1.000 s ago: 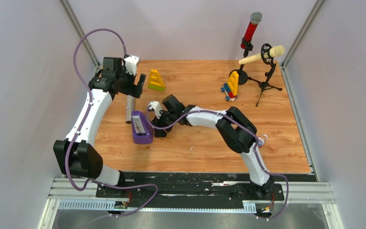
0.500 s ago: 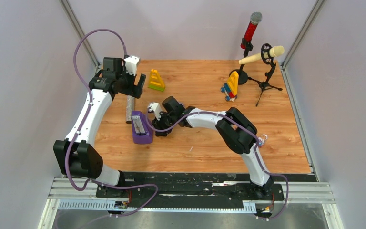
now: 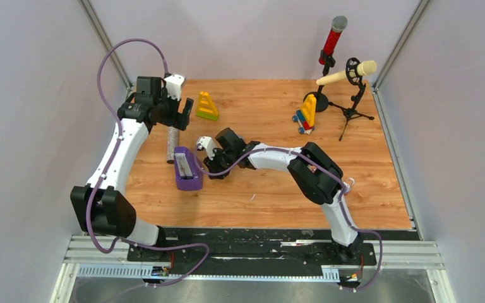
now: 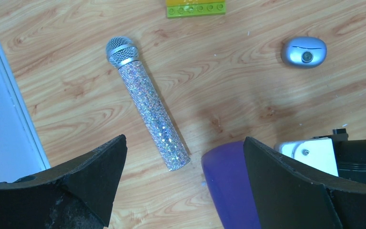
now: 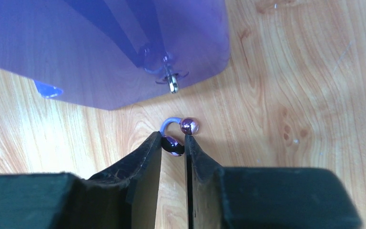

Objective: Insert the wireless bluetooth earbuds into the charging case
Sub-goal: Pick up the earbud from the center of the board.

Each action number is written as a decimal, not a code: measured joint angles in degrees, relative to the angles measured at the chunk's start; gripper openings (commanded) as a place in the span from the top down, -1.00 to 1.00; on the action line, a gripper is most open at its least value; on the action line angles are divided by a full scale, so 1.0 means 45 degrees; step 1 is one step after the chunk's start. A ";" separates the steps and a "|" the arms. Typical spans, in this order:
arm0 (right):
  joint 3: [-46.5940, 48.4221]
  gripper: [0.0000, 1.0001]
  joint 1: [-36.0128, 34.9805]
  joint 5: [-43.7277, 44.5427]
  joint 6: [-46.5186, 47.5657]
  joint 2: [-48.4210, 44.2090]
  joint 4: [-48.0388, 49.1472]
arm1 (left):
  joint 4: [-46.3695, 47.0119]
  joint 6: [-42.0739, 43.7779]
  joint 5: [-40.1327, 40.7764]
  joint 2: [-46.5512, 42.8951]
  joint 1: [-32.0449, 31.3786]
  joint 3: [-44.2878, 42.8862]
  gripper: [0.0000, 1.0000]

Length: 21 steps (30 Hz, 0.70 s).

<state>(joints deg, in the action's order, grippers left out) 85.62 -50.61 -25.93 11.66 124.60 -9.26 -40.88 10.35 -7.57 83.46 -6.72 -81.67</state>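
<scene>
The earbud (image 5: 173,145) is a tiny dark purple bead joined by a curled grey-blue hook to a second shiny bead (image 5: 189,126). It lies on the wood just in front of the purple metronome. My right gripper (image 5: 173,140) is shut on the dark bead, both fingertips touching it, low over the table beside the metronome (image 3: 188,169). Farther back, my left gripper (image 4: 183,140) hangs open and holds nothing above the metronome's end (image 4: 228,186). In the top view the earbud is hidden under the right gripper (image 3: 209,172).
A glittery silver microphone (image 4: 147,105) lies left of the metronome. A grey pebble-shaped charging case (image 4: 303,51) sits beyond it. A yellow-green block (image 3: 206,106) stands at the back left. A red microphone (image 3: 331,38), a cream microphone on a tripod (image 3: 347,72) and a coloured toy (image 3: 305,113) stand back right.
My right gripper's jaws have come together onto the earbud bead. The arm itself has barely shifted, and the left arm has not moved.
</scene>
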 measured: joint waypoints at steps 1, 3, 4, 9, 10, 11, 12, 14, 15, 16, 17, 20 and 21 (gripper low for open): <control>-0.0083 0.60 0.0000 0.0068 0.0087 -0.0078 -0.0039 | 0.0000 -0.0005 -0.0019 -0.0010 0.0000 0.0000 -1.00; -0.0277 0.60 0.0000 0.0233 0.0301 -0.0301 -0.0228 | 0.0000 -0.0005 -0.0063 -0.0034 0.0000 0.0000 -1.00; -0.0389 0.60 0.0000 0.0316 0.0418 -0.0423 -0.0316 | 0.0000 -0.0005 -0.0083 -0.0044 0.0000 0.0000 -1.00; -0.1248 0.60 0.0092 0.0559 0.0986 -0.1433 -0.0816 | 0.0000 -0.0005 -0.0355 -0.0121 0.0000 0.0000 -1.00; -0.1486 0.60 0.0199 0.0554 0.1103 -0.1763 -0.0947 | 0.0000 -0.0005 -0.0442 -0.0121 0.0000 0.0000 -1.00; -0.1700 0.60 0.0272 0.0549 0.1200 -0.2089 -0.1078 | 0.0000 -0.0005 -0.0520 -0.0121 -0.0005 0.0000 -1.00; -0.1991 0.60 0.0398 0.0529 0.1331 -0.2516 -0.1161 | 0.0000 -0.0005 -0.0593 -0.0121 -0.0024 0.0000 -1.00; -0.2550 0.60 0.0792 0.0500 0.1588 -0.3366 -0.1379 | 0.0000 0.0000 -0.0627 -0.0117 -0.0141 -0.0019 -1.00; -0.2822 0.60 0.1015 0.0486 0.1724 -0.3755 -0.1447 | 0.0015 0.0005 -0.0559 -0.0097 -0.0257 -0.0039 -1.00; -0.3147 0.60 0.1287 0.0437 0.1880 -0.4206 -0.1549 | 0.0039 0.0024 -0.0427 -0.0068 -0.0452 -0.0073 -1.00; -0.3492 0.60 0.1617 0.0389 0.2079 -0.4687 -0.1729 | 0.0083 0.0053 -0.0267 0.0010 -0.0724 -0.0112 -1.00; -0.4376 0.59 0.2399 0.0282 0.2691 -0.5863 -0.2191 | 0.0243 0.0165 0.0306 0.0636 -0.1914 -0.0578 -1.00; -0.4648 0.59 0.2618 0.0257 0.2880 -0.6193 -0.2341 | 0.0282 0.0199 0.0457 0.0962 -0.2259 -0.0806 -1.00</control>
<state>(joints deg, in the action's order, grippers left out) 64.71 -38.83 -24.77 24.62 96.73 -19.79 -39.62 11.25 -5.52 87.79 -16.88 -85.30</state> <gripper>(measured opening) 0.225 0.998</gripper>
